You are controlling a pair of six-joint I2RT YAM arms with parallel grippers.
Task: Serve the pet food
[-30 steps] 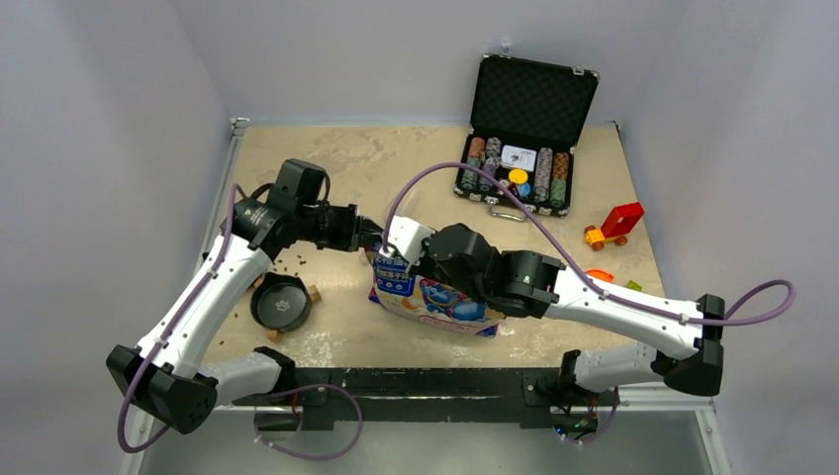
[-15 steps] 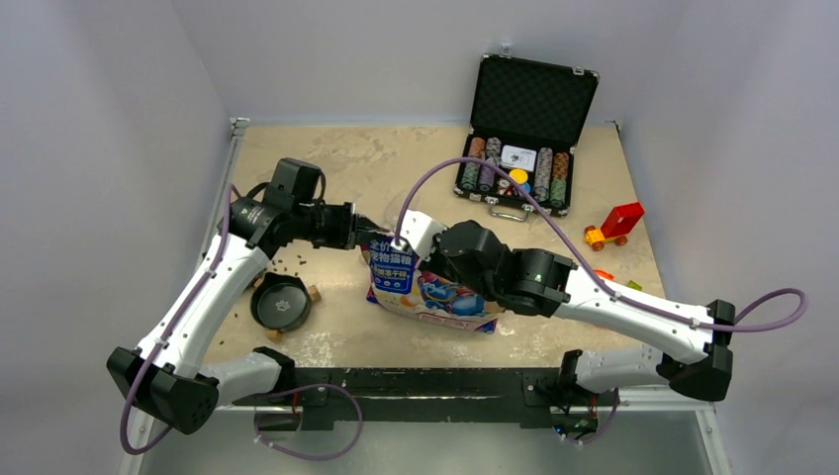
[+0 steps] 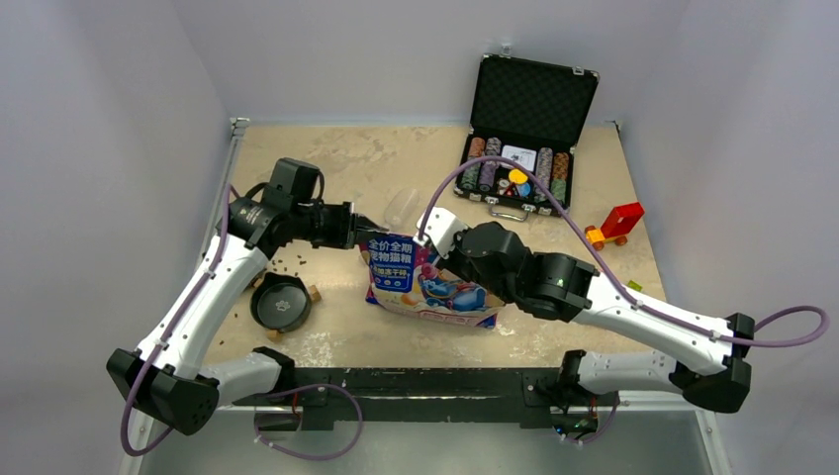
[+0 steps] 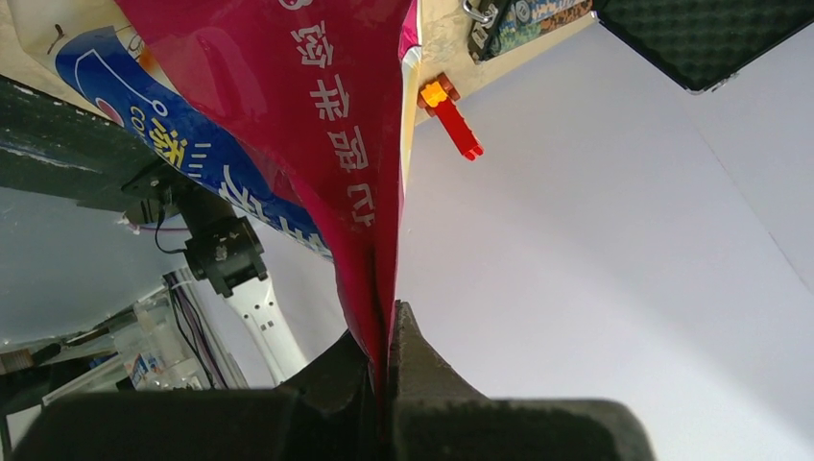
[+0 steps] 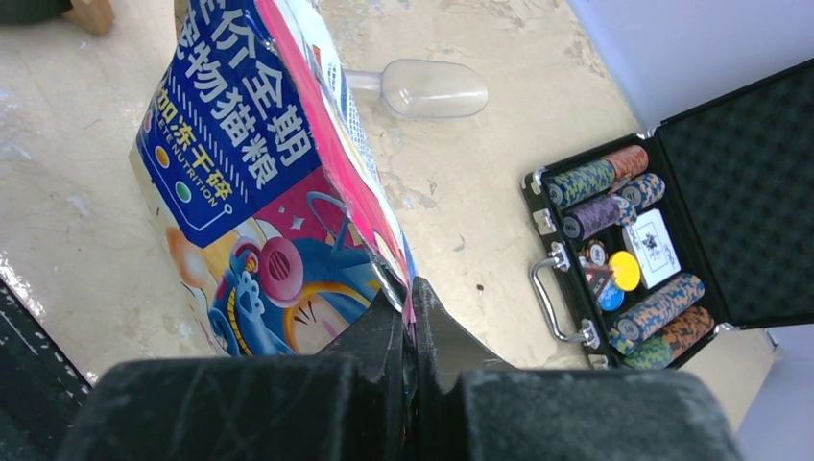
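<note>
the left gripper and right gripper each clamp tight on the same top edge of the bag, while loose pet food lies scattered just beyond the bowl.

Overhead view looks bright and even to me, soft light from above, faint shadows under arms on table. Sharp throughout, mild stretch at corners.
Left wrist view: left fingers dark, out of focus; bag close, print slightly soft.
Right wrist view: right fingers blurred; bag print and case sharp; pale sheen on table lower left.
</note>
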